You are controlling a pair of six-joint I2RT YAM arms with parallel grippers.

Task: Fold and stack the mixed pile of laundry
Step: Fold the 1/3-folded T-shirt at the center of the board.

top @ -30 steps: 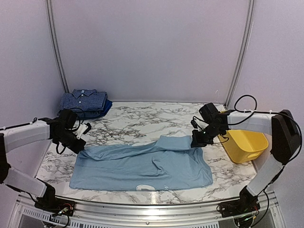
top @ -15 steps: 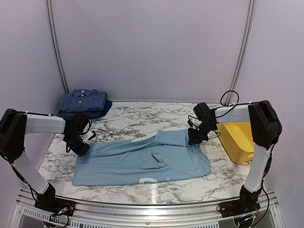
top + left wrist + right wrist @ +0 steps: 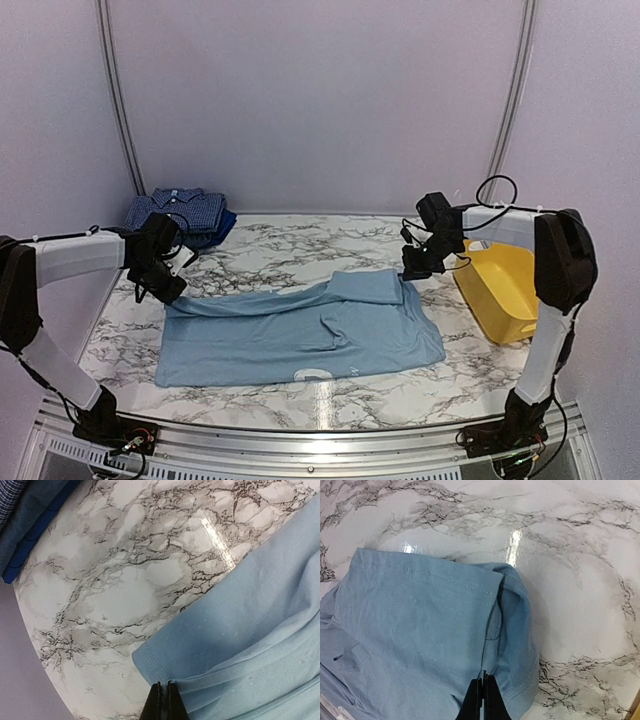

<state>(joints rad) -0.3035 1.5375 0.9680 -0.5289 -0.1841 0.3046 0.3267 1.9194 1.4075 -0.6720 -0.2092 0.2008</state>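
A plain light-blue T-shirt (image 3: 300,335) lies spread across the middle of the marble table. My left gripper (image 3: 170,292) is shut on its far left corner, and the wrist view shows the hem (image 3: 240,645) pinched between my black fingertips (image 3: 164,700). My right gripper (image 3: 410,272) is shut on the folded far right corner, seen in the right wrist view (image 3: 420,630) at my fingertips (image 3: 484,695). A folded navy small-check shirt (image 3: 175,212) lies on a solid dark-blue piece (image 3: 218,228) at the back left.
A yellow plastic tub (image 3: 505,290) stands at the right edge, close behind my right arm. The stacked dark garments (image 3: 25,525) lie just beyond my left gripper. Purple walls enclose the table (image 3: 290,250) on three sides.
Both grippers have drawn the T-shirt's far edge further toward the back of the table. The shirt has shifted with them and lies a little flatter.
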